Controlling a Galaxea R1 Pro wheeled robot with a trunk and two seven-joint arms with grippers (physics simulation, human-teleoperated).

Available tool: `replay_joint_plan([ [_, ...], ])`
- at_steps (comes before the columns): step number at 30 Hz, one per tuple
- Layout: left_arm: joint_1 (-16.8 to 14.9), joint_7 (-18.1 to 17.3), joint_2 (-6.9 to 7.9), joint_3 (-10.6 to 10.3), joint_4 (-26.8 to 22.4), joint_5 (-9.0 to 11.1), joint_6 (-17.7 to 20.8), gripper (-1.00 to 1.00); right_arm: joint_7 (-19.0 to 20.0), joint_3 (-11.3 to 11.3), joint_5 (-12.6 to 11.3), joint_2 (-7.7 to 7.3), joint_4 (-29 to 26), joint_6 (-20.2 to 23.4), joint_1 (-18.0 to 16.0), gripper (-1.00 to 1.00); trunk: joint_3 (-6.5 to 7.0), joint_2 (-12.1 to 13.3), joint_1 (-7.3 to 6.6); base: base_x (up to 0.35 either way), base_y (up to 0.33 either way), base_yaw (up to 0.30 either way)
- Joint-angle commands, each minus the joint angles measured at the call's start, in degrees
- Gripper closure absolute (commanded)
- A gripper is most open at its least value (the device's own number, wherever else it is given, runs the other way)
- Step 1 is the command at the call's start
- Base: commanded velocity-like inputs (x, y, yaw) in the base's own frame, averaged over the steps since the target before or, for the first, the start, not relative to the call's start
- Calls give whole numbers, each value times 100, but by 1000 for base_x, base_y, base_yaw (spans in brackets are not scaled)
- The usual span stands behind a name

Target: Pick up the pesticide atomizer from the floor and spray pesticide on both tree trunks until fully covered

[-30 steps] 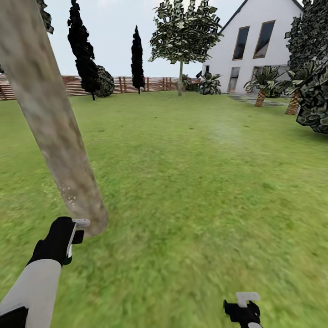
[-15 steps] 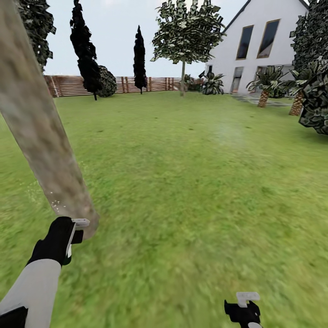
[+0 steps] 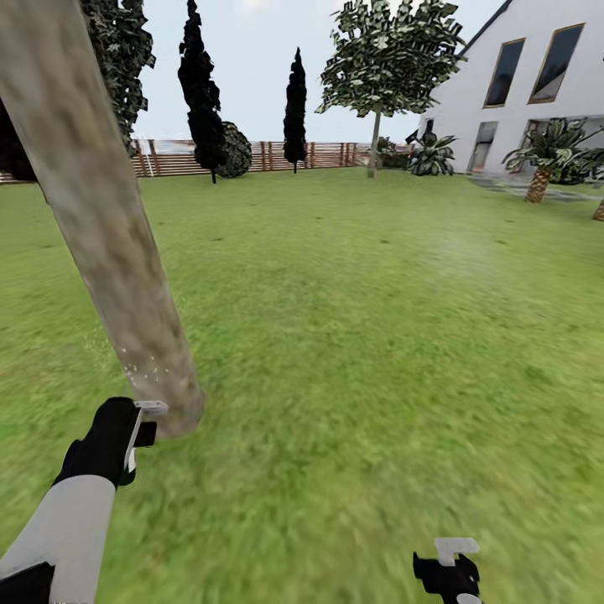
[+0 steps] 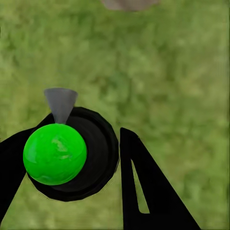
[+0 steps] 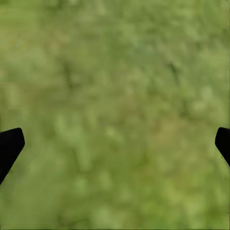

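Observation:
A thick pale mottled tree trunk (image 3: 109, 235) slants across the left of the head view and meets the lawn just beyond my left gripper (image 3: 143, 422). Pale specks dot the bark low on the trunk. In the left wrist view the left gripper (image 4: 72, 139) is shut on the pesticide atomizer (image 4: 55, 153), a round black body with a bright green ball top and a grey nozzle aimed toward the trunk base (image 4: 128, 4). My right gripper (image 3: 453, 564) hangs low at the lower right, and its fingertips (image 5: 12, 143) stand wide apart over bare grass. A second tree (image 3: 387, 59) with a light green crown stands far off.
Green lawn (image 3: 377, 335) spreads ahead and to the right. A brown slat fence (image 3: 319, 154) closes the far side, with black cone-shaped trees (image 3: 200, 92) before it. A white house (image 3: 528, 92) and palm-like plants (image 3: 549, 151) stand at the far right.
The whole head view has shifted right, so the camera has turned left. The trunk stays just ahead of my left gripper. Both arms hold the same place in the picture.

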Motion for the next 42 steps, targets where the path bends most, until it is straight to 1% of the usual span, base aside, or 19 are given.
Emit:
replay_joint_plan([
  [1, -9, -32, 12, 9, -6, -42, 22, 100, -27, 44, -15, -2, 4, -12, -3, -100, -5, -2, 2, 325, 0, 47],
  [3, -8, -34, 45, 9, -12, -47, 26, 100, -27, 44, -15, -3, 4, -12, -3, -100, -5, -2, 2, 335, 0, 12],
  [6, -8, -34, 47, 9, -19, -48, 27, 100, -27, 44, -15, 3, 4, -12, -3, -100, -5, -2, 2, 337, 0, 3],
  [7, -6, -34, 50, 9, -58, -48, 32, 100, -27, 45, -15, 5, 4, -12, -3, -100, -5, -2, 2, 338, 0, 0],
  [9, 18, -41, 49, 9, -312, -48, 75, 100, -27, 50, -15, 6, 4, -12, -3, -100, -5, -2, 2, 248, 0, 36],
  [12, 15, -43, 45, 9, -424, -52, 103, 100, -27, 52, -15, 6, 4, -12, -3, -100, -5, -2, 2, 61, 0, 210],
  [18, -5, -43, 65, 16, -443, -57, 103, 100, -27, 49, -15, 6, 4, -12, -3, -100, -5, -2, 2, 19, 0, 270],
  [23, -7, -43, 47, 16, -444, -48, 97, 100, -27, 44, -15, -2, 7, -16, -3, -100, -5, -2, 2, 270, -25, 65],
  [26, -8, -43, 31, 9, -444, -48, 97, 100, -27, 44, -15, -3, 12, -20, -3, -100, -5, -2, 2, 192, -200, 1],
  [30, -8, -43, 10, 9, -444, -48, 97, 100, -27, 44, -15, -3, 11, -14, -3, -100, -5, -2, 2, 20, -270, 0],
  [42, -8, -40, 34, 9, -444, -55, 98, 100, -27, 48, -15, 2, 4, -12, -3, -100, -5, -2, 2, 7, -276, 0],
])
